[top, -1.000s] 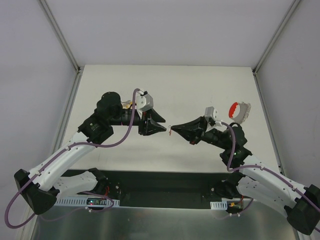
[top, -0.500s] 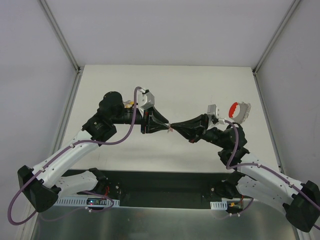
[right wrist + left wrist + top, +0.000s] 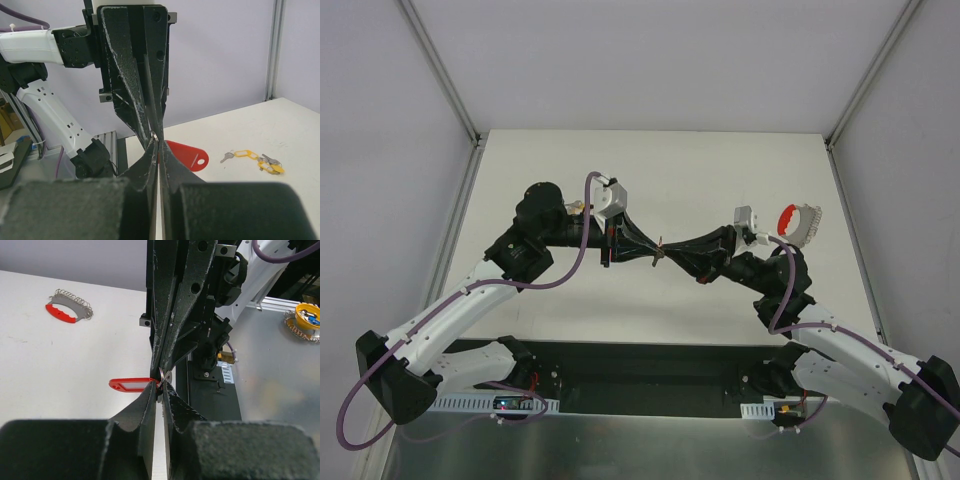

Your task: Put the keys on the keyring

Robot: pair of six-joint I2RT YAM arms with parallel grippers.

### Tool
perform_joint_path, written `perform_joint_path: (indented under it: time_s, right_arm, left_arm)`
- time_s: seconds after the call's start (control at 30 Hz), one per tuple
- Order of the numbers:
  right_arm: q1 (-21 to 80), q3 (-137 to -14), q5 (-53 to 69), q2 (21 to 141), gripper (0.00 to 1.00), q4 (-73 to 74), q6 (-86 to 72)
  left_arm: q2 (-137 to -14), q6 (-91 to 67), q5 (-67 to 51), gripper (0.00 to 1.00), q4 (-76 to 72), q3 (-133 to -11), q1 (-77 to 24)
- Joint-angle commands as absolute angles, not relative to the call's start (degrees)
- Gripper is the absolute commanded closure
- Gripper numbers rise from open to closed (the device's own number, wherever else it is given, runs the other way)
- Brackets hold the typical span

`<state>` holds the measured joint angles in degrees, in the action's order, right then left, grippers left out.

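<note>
My left gripper (image 3: 652, 253) and right gripper (image 3: 666, 253) meet tip to tip above the middle of the table. Both are shut on a small key ring carrying a red tag (image 3: 131, 384), which also shows in the right wrist view (image 3: 184, 155). The tag hangs out sideways from between the fingertips. The key itself is mostly hidden by the fingers. The keyring (image 3: 798, 222), a red crescent with a metal coil, lies on the table at the back right, behind the right arm; it also shows in the left wrist view (image 3: 69, 310).
Keys with yellow tags (image 3: 254, 156) lie on the table behind the left arm (image 3: 578, 208). Metal frame posts (image 3: 460, 200) run along the table's left and right edges. A yellow bowl (image 3: 306, 315) sits on the metal shelf by the arm bases.
The two grippers have come together from a small gap apart. The left gripper has shut on the red-tagged key that the right gripper was holding.
</note>
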<state>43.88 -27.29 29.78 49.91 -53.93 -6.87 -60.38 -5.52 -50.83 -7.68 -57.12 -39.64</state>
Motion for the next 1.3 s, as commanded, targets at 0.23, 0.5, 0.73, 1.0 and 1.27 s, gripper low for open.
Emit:
perform_joint_path:
  time_s: [0.23,0.5,0.73,1.0,1.27]
  right_arm:
    - [43.42,-27.16,31.81,49.75,0.99,-58.63,-7.74]
    - [43.16,-29.35,33.84,48.52,0.87,-48.38,-2.39]
    - [43.24,-33.65,33.05,44.48,0.70,-31.13,8.59]
    - [43.15,-41.74,36.03,44.38,0.70,-11.44,20.38]
    - [43.15,-47.28,42.80,49.13,0.69,-5.27,23.82]
  left_arm:
    - [-60.03,-5.63,-52.56,1.00,-9.93,-55.90,-38.76]
    - [-59.59,-2.64,-51.15,1.00,-4.41,-57.13,-38.15]
    - [-59.41,-0.53,-51.06,1.00,-0.27,-57.92,-37.71]
    - [-61.52,3.86,-54.75,1.00,7.55,-60.47,-37.71]
    - [-62.75,6.50,-57.92,1.00,11.77,-62.40,-37.79]
